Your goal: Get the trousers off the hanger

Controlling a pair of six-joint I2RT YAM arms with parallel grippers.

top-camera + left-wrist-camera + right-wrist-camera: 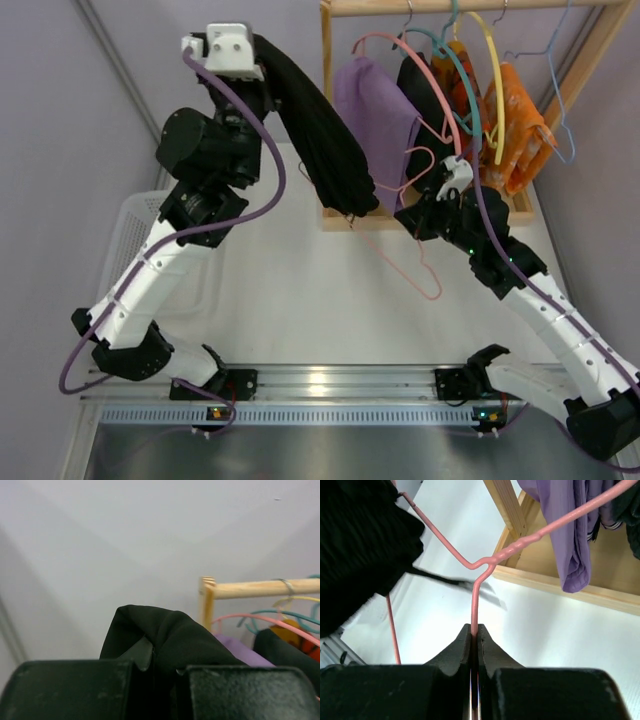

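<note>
Trousers (325, 140), black, hung in a long fold from the raised left claw (161, 680) down to just in front of the wooden rack (326, 110), well above the white surface (300, 310). In the left wrist view the dark cloth was bunched between the two fingers, so that claw was clamped on the trousers.

The right claw (475, 645) was pressed together on the pink wire of a hanger (474, 600), gripping the straight stem below its twisted neck. The hanger was held tilted, off the rail, between the trousers and the rack. One of its arms ran up and left until it met the lower end of the black cloth, and a second length of pink wire came down from under that cloth. Whether the trousers were looped over the wire there or only lying against it could not be told.

A purple garment (375, 110) hung on the rack just beside the trousers. A white basket (125, 225) sat at the left edge of the surface.
</note>
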